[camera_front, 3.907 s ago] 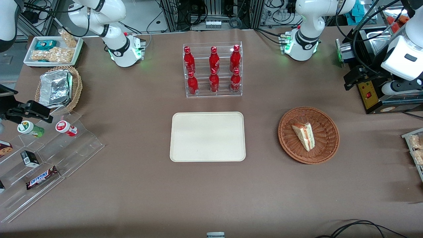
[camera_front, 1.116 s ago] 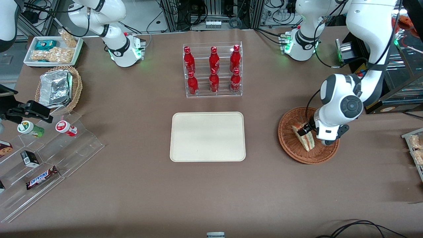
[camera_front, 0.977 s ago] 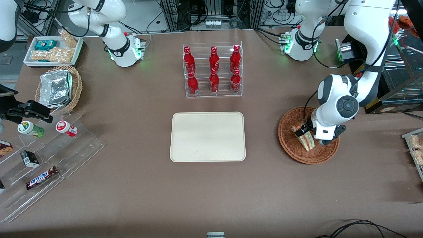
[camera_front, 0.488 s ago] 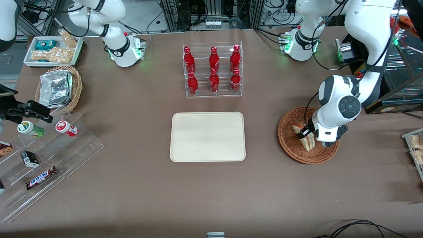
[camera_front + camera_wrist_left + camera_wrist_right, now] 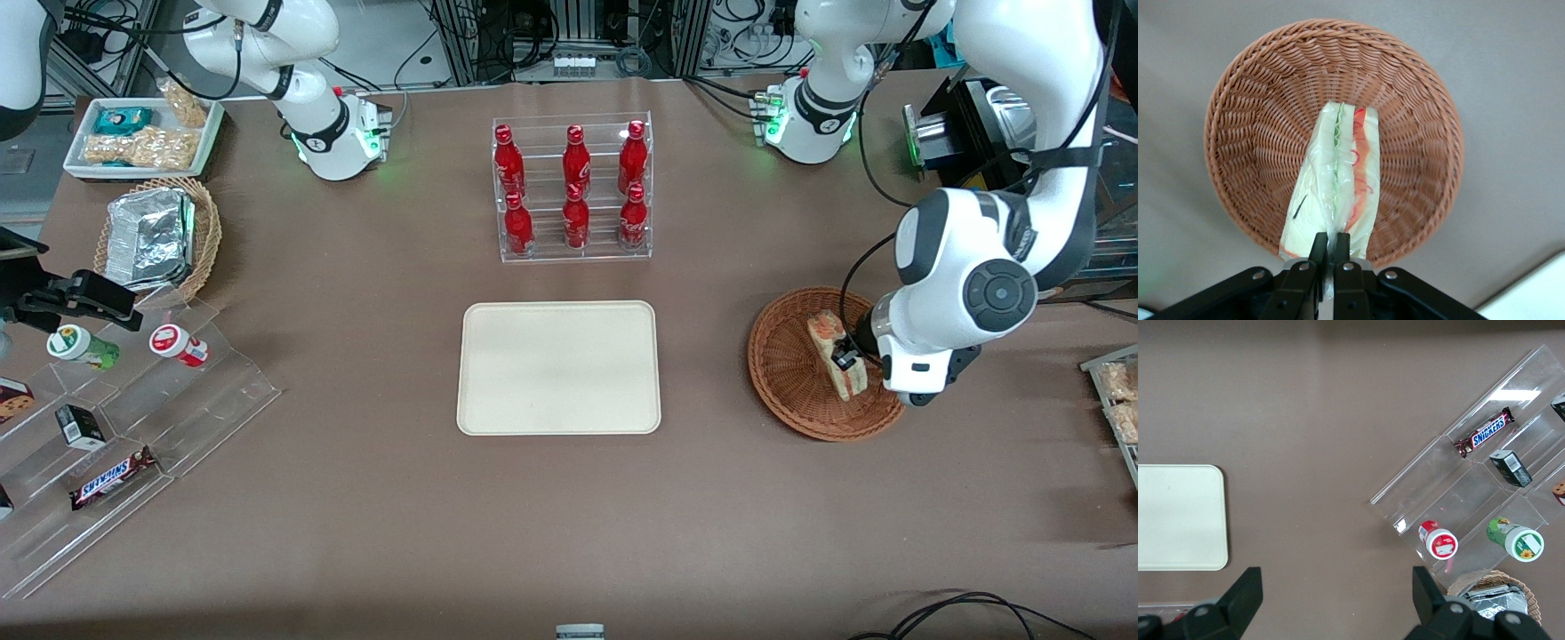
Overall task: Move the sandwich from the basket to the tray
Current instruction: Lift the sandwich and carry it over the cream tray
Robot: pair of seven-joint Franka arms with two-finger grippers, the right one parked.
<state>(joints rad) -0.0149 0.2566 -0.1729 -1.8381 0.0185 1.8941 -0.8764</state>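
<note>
Wicker basket (image 5: 791, 382) near table's working-arm end; gripper (image 5: 1330, 250) above it, jaws clamped on sandwich (image 5: 1338, 180), lifted clear of weave. Cream tray (image 5: 558, 367) mid-table, well apart.

Left arm reaches out from base, elbow raised, forearm descending to wrist near working arm's end of tabletop. Wrist angled downward. Gripper (image 5: 845, 363) points down, above table level. Fingers (image 5: 1318, 248) drawn close together, pinching sandwich (image 5: 1338, 179) at narrow edge, wedge hanging clear above basket (image 5: 1251, 120). Camera mount visible beside fingers.
</note>
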